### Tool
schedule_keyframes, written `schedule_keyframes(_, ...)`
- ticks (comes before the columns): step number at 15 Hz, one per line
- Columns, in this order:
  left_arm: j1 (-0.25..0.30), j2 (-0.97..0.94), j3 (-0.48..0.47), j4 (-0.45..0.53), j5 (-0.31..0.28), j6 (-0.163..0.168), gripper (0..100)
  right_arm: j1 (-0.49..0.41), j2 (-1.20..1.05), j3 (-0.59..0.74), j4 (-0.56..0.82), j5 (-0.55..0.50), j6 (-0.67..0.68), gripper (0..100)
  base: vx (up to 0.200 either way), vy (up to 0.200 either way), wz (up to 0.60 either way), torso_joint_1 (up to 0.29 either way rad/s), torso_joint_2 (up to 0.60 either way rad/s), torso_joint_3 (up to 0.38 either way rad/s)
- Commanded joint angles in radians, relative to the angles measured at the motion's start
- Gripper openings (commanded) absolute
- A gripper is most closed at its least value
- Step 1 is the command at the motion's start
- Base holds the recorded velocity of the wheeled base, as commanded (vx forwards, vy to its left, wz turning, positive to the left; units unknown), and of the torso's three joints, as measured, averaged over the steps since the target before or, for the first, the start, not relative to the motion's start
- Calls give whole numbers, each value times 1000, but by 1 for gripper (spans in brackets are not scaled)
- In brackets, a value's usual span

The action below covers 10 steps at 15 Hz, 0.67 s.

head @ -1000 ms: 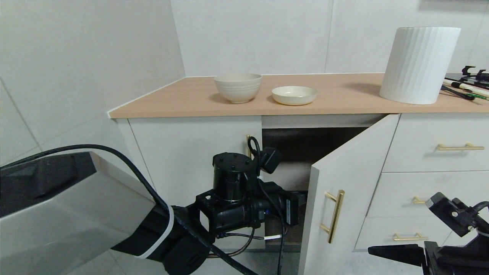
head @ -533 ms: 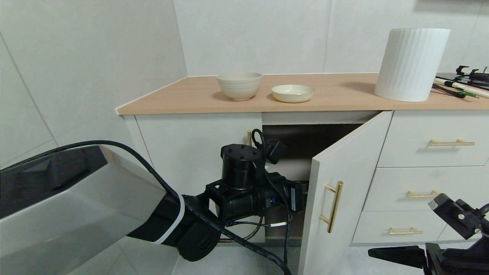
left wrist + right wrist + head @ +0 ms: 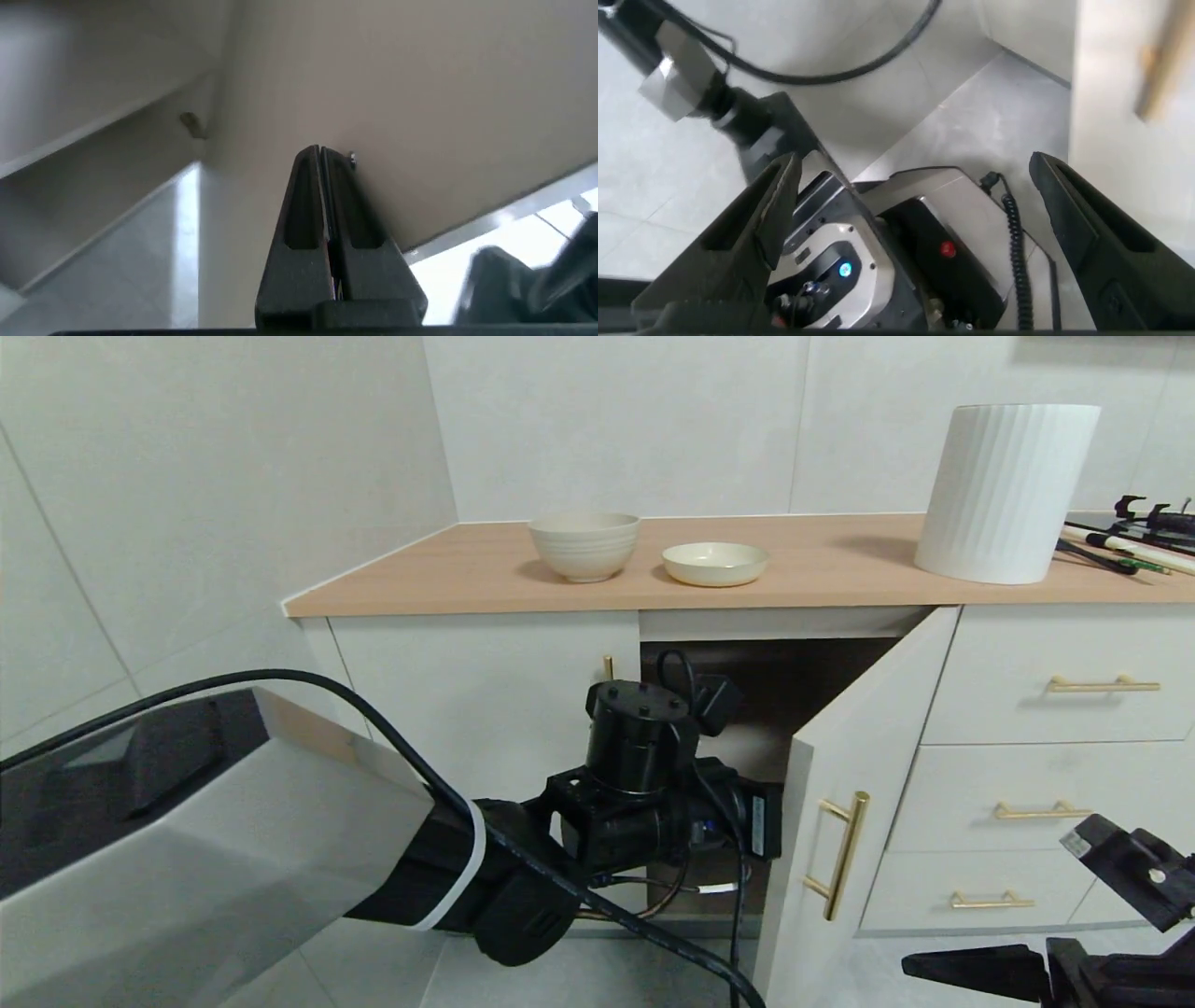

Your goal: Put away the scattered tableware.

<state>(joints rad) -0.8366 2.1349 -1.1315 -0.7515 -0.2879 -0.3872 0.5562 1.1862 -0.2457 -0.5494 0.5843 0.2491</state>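
Head view, centre top: wooden worktop (image 3: pixel 840 569) runs across the frame over a white cupboard.
- Bowl (image 3: pixel 584 546) – ribbed, cream, upright, on the worktop left of centre.
- Shallow dish (image 3: pixel 715 564) – cream, just beside the bowl on its right, not touching it. Both stand above the open cupboard.
- Tall white ribbed pot (image 3: pixel 1006 490) at the upper right, well apart from the dish. Pens and tools (image 3: pixel 1120 546) lie beside it at the right edge.

Cupboard: the right-hand door (image 3: pixel 859 737) is swung out toward the camera, and its brass handle (image 3: pixel 838 855) is vertical. The dark opening (image 3: pixel 766 672) shows behind it. The left door (image 3: pixel 485 700) is shut. Three drawers (image 3: pixel 1055 681) with brass pulls fill the right of the frame.

Left arm (image 3: pixel 644 775): black wrist in the lower centre, in front of the opening and just beside the inner edge of the open door. The door and wrist hide the fingers here. In the left wrist view the left hand (image 3: pixel 320 163) has its two fingers almost closed with a narrow gap between them. The tip is right up against a pale panel (image 3: pixel 448 103) – whether it touches cannot be told.

Right hand (image 3: pixel 915 168): the right wrist view shows its fingers (image 3: pixel 757 243) spread wide and holding nothing, over grey floor tiles (image 3: pixel 990 121). The door and its handle (image 3: pixel 1162 61) are off to one side. In the head view it sits low in the bottom right corner, below the drawers.
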Motion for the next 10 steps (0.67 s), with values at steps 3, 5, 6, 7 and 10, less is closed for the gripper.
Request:
schedule_keyframes(3,-125,-107,79,-9,-112,-28,0,-1,-89,33,0,112,-1,100,0,0,0,0,0,0)
schedule_keyframes(5,-84,-161,147,-16,-177,-30,0,-1,-109,36,0,141,-2,100,0,0,0,0,0,0)
schedule_keyframes(6,-61,-168,159,-17,-182,-30,0,-1,-109,36,0,141,-1,100,0,0,0,0,0,0)
schedule_keyframes(7,8,-179,190,-17,-169,-27,0,-1,-106,36,0,141,-2,100,0,0,0,0,0,0)
schedule_keyframes(10,128,-240,302,-35,-93,-22,0,-1,-99,28,0,138,-1,100,0,0,0,0,0,0)
